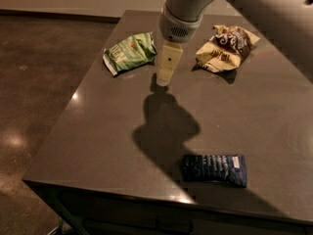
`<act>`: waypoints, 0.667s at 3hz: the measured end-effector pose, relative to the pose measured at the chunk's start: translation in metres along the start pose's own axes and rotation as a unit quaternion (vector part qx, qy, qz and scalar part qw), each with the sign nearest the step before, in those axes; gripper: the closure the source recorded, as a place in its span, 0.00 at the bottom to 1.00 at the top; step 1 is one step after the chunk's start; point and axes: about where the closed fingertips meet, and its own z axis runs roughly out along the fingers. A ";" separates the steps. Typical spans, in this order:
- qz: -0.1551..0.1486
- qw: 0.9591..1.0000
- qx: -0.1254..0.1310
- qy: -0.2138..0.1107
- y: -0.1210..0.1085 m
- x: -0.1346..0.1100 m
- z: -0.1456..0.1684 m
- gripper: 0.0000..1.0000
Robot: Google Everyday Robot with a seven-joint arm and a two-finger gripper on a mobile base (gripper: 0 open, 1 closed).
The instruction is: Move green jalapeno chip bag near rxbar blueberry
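Hanging beside the illegibly lettered green jalapeno chip bag (129, 53), the tool (163, 81) may be released or clenched; cannot tell.

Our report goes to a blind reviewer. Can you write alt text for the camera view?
The robot's hand hangs over a dark table beside the green jalapeno chip bag. A tan-and-brown snack bag lies on its other side, and the rxbar blueberry lies apart near the front edge.
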 end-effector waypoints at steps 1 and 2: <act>-0.016 1.000 -0.005 0.010 -0.025 -0.005 0.022 0.00; -0.023 1.000 -0.008 0.018 -0.053 -0.014 0.047 0.00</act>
